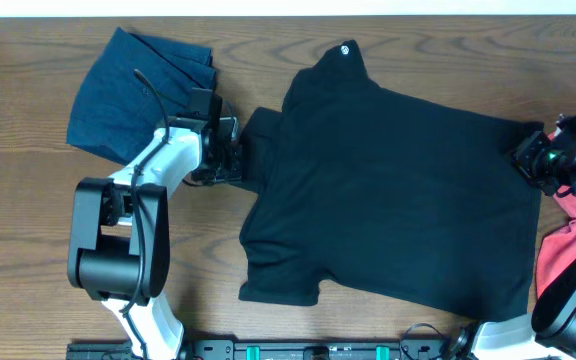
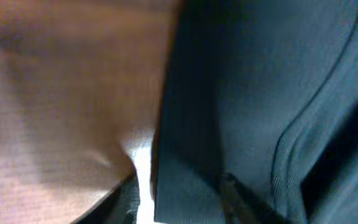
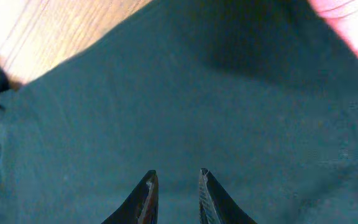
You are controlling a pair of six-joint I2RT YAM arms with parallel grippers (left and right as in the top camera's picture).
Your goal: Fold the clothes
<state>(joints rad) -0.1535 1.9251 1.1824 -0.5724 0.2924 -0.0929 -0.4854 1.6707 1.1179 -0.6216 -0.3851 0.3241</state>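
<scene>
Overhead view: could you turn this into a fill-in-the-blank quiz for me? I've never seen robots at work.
1. The T-shirt spread on the table is ____ in colour.
2. The left gripper meets that shirt at a ____.
3. The navy-blue garment lies nearest the ____ gripper.
Missing words: black; sleeve; left.

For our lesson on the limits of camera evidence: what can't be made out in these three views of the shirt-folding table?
Left gripper: left wrist view blurred, overhead its own body covers the jaws; grip on the black T-shirt unclear.
Coral-red garment: cut by overhead's right edge, partly under the right arm.
White mark by the collar: too small overhead to read.
</scene>
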